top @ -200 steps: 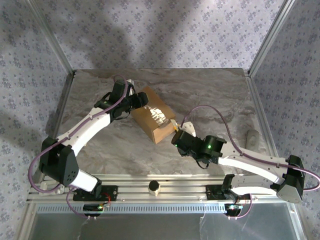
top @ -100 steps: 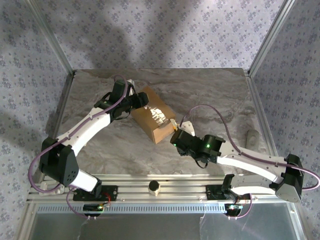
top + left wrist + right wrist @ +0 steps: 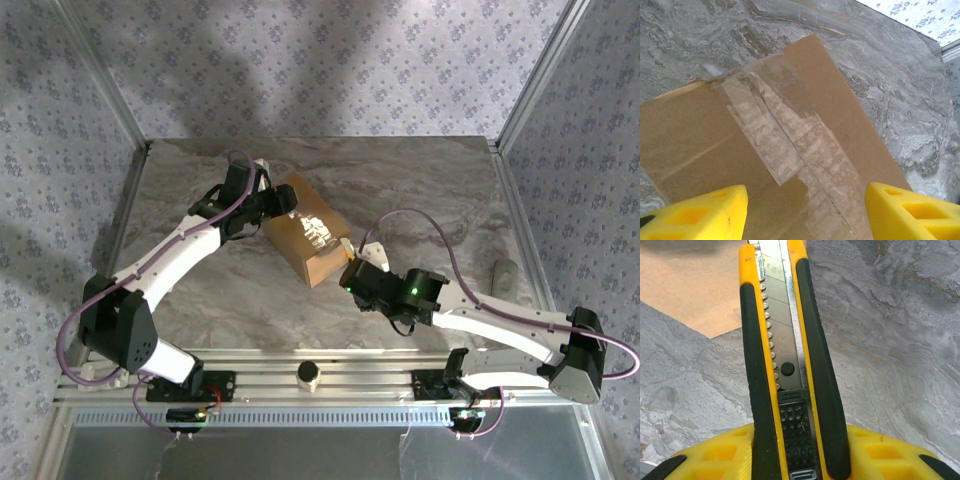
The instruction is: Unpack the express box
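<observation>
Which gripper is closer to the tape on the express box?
Left: the left gripper hangs over the tape; the right gripper, holding a utility knife, sits off the express box's near corner.

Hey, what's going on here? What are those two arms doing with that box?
Two robot arms are getting ready to open a taped cardboard box on a marble table. The right hand grips a yellow-and-black box cutter, held close to the box's near corner. The left hand is at the box's far end, with its fingers spread above the clear tape. The box is closed, with the tape still on.
</observation>
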`<state>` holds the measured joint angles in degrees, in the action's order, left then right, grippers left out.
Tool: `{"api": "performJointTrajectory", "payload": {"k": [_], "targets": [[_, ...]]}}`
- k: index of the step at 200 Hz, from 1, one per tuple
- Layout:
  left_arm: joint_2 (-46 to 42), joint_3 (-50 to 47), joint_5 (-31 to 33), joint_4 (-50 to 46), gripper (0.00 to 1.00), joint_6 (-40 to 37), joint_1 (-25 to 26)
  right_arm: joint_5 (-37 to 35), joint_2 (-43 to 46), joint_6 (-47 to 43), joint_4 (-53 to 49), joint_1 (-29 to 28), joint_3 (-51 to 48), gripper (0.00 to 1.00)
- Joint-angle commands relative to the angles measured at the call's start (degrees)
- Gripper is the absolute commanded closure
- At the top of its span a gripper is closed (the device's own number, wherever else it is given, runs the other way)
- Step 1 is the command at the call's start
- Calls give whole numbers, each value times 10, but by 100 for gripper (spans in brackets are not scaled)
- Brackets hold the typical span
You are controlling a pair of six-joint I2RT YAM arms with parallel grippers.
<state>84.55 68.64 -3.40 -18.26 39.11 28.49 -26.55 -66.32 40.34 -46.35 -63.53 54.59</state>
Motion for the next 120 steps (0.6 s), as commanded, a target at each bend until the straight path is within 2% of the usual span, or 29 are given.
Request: {"api": "performJointTrajectory", "payload": {"k": [1,120], "targets": [[1,11,-4,-4,37,5,-4,-29,5,17,-18,-5,16,100],[1,11,-7,-5,37,8,-4,-27,0,10,-10,-6,19,100]]}}
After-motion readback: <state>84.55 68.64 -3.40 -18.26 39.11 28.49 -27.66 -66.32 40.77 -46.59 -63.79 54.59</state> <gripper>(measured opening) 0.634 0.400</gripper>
